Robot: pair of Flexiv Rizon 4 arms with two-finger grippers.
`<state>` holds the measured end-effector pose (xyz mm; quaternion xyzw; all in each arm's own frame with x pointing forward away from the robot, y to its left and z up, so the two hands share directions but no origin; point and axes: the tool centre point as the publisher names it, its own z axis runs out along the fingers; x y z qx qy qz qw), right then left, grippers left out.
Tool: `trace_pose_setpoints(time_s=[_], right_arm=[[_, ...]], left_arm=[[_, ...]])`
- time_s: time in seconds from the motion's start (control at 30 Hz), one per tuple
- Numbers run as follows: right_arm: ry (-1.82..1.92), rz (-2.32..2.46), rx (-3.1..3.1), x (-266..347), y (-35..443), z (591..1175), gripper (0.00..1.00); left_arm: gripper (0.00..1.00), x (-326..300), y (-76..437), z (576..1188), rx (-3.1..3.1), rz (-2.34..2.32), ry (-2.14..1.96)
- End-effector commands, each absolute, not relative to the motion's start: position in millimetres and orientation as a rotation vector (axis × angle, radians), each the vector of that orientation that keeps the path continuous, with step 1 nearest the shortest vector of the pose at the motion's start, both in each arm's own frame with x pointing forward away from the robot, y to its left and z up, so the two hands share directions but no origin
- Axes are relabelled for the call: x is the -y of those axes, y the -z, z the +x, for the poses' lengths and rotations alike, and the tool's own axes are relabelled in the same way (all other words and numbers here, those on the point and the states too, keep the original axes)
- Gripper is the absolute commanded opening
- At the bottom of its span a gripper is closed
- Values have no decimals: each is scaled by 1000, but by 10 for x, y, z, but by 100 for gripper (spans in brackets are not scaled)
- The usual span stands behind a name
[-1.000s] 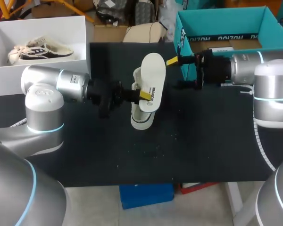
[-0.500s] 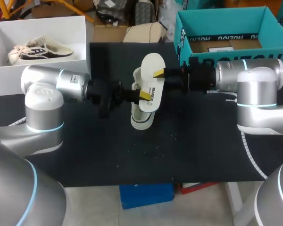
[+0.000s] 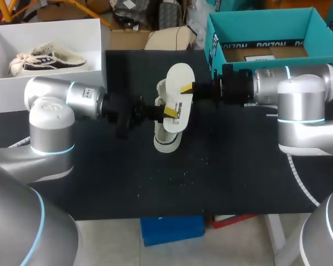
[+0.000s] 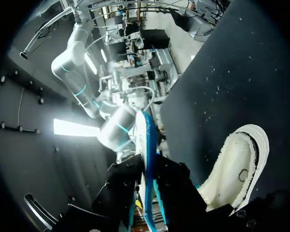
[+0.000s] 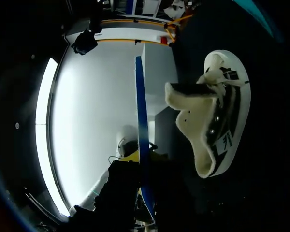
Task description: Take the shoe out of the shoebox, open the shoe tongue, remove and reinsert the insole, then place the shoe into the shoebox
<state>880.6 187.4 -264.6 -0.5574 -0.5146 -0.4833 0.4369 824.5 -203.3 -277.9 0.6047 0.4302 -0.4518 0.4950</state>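
Note:
A white insole [image 3: 179, 97] is held up over the table, above a white sneaker [image 3: 166, 137] that lies on the black table top. My left gripper [image 3: 167, 112] is shut on the insole's lower half from the left. From the right, my right gripper [image 3: 187, 87] is shut on its upper half. In the left wrist view the insole [image 4: 147, 145] stands edge-on between the dark fingers, with the sneaker [image 4: 237, 169] on the table beside them. The right wrist view shows the insole's blue edge [image 5: 141, 121] running into its gripper [image 5: 144, 186], and the sneaker [image 5: 217, 121] lies beside it.
A white shoebox [image 3: 44, 83] at the back left holds a second sneaker [image 3: 47, 58]. A teal box [image 3: 255, 41] stands open at the back right, just behind my right arm. The front half of the black table [image 3: 211, 177] is bare apart from small white specks.
My right arm has moved left from beside the teal box to the insole, and its fingers have gone from wide open to shut on it. The left arm and the sneaker have stayed put.

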Motion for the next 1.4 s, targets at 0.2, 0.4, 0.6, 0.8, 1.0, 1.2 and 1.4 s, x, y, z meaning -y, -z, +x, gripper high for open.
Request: trace_pose_setpoints(time_s=[0.2, 0.4, 0.6, 0.8, 1.0, 1.2, 1.4], right_arm=[[1203, -1392, 1279, -1887, 2640, 8797, 0], [1203, -1392, 1279, -1887, 2640, 8797, 0], [1203, -1392, 1279, -1887, 2640, 8797, 0], [1203, -1392, 1279, -1887, 2640, 8797, 0], [1203, -1392, 1279, -1887, 2640, 8797, 0], [1203, -1392, 1279, -1887, 2640, 8797, 0], [1203, -1392, 1279, -1887, 2640, 8797, 0]], left_arm=[[100, 1364, 2548, 7992, -1597, 1835, 537], [100, 1343, 2385, 7954, -1768, 1966, 310], [100, 1596, 2271, 7996, -1947, 2102, 109], [100, 1724, 2134, 8023, -2012, 2145, -17], [100, 1793, 2036, 8029, -2002, 2128, -33], [100, 1859, 2006, 8024, -1976, 2134, -31], [100, 1882, 2017, 8014, -1975, 2127, -10]])
